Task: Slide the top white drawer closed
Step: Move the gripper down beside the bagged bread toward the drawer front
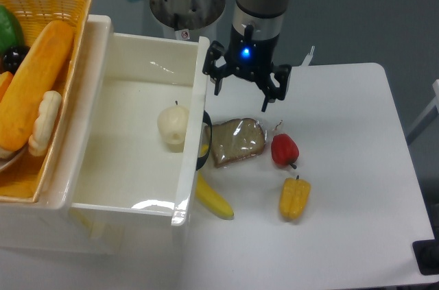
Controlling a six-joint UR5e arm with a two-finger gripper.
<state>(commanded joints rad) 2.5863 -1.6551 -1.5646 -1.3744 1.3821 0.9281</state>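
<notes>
One arm's gripper [243, 92] hangs over the far middle of the white table [357, 187], jaws spread wide, nothing between them, blue light lit on its wrist. Small round sticker on the arm base behind it, writing too small to read; no other labels legible. Top white drawer [140, 136] sits pulled out along the desk's left side, a pale pear-like fruit [173, 126] inside. Its black handle [204, 140] sticks out from the front panel. Woven yellow basket [27, 84] at far left is cut off by the frame, holding a bread loaf [36, 84]. Bagged bread slice [237, 142], red pepper [284, 149], yellow pepper [294, 197] and banana [213, 199] lie mid-desk; the banana's upper end is tucked under the drawer front.
</notes>
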